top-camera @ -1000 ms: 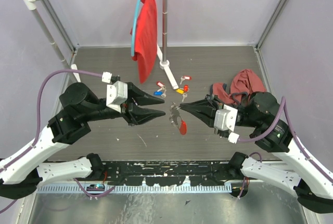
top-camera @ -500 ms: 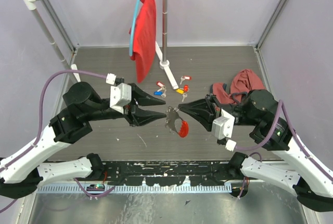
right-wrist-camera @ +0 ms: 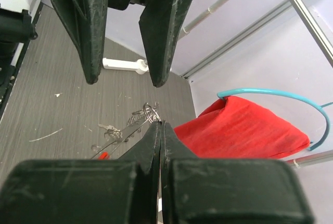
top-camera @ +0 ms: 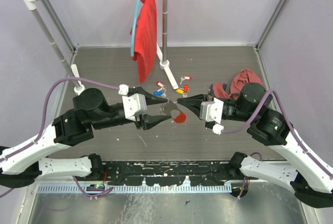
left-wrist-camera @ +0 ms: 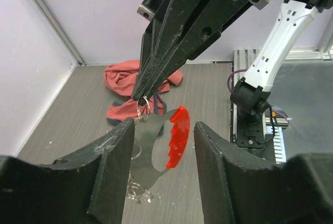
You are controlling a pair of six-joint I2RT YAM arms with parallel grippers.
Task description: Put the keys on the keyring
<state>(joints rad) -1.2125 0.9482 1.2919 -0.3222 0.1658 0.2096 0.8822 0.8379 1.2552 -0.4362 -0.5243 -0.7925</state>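
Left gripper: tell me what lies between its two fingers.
The keyring hangs in the gap of the left gripper, pinched at its small ring by the right gripper; the left wrist view shows it.

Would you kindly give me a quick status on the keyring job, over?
Right hand shut on keyring, holding it aloft by its small ring. Left hand open, fingers flanking the red piece. Keys loose on table beyond. Nothing visibly blocking.
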